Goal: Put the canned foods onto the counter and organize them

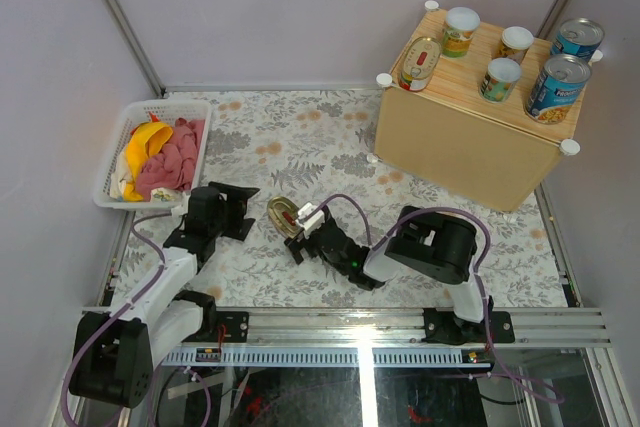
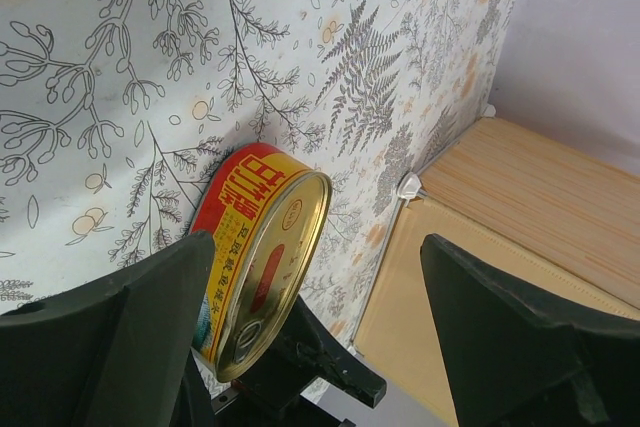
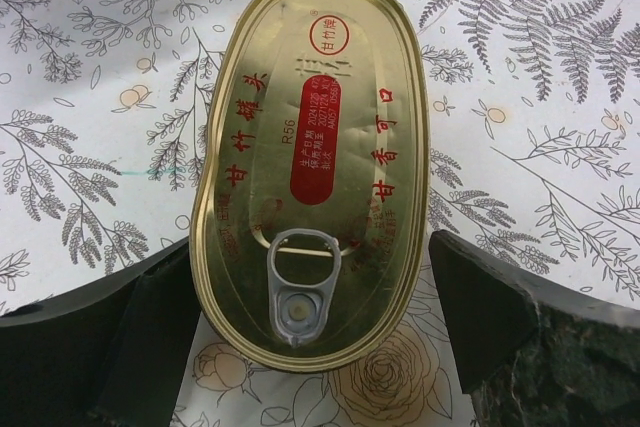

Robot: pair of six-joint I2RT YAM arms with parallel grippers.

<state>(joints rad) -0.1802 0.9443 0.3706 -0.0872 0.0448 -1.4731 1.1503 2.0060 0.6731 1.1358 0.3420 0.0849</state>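
A flat oval gold tin (image 3: 310, 157) with a pull ring sits between my right gripper's (image 3: 310, 297) fingers, which stand open at its two long sides. In the top view this tin (image 1: 281, 214) is at the table's middle, tilted, with the right gripper (image 1: 297, 224) on it. My left gripper (image 1: 240, 211) is open and empty just left of it; its view shows the tin (image 2: 262, 257) between its spread fingers but apart from them. The counter (image 1: 465, 137) at the back right carries another oval gold tin (image 1: 420, 63), three small cans (image 1: 500, 78) and two blue cans (image 1: 557, 87).
A white plastic basket (image 1: 112, 162) with yellow and pink cloths stands at the left edge. A floral cloth (image 1: 300, 137) covers the table. The counter's near wall (image 2: 480, 277) shows in the left wrist view. A metal rail (image 1: 370, 327) runs along the front.
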